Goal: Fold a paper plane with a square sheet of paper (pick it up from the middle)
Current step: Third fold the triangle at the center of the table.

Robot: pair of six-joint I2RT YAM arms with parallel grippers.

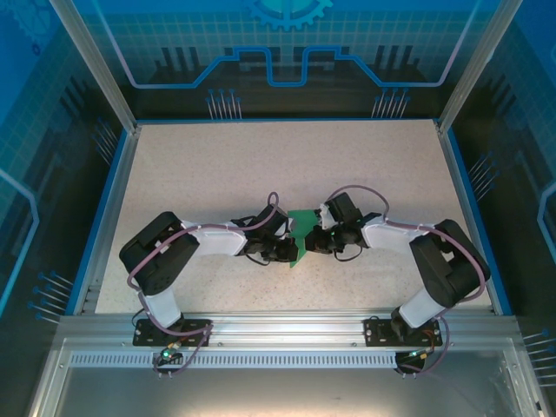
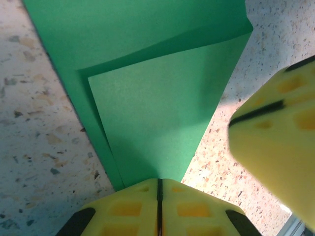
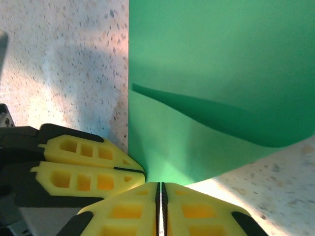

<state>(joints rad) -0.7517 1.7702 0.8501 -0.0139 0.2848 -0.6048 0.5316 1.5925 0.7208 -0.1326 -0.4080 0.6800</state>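
**Mid-fold: a thin, matte bright-green paper sheet (image 1: 302,233) lies between both arms at the middle of the speckled table (image 1: 217,174).**
The right claw is seen part open and the left claw (image 2: 159,184) closing on an edge of the sheet, which already carries a slanted folded flap. A crease is judged to be in hand. Next, the layers would need to be aligned and pressed flat.
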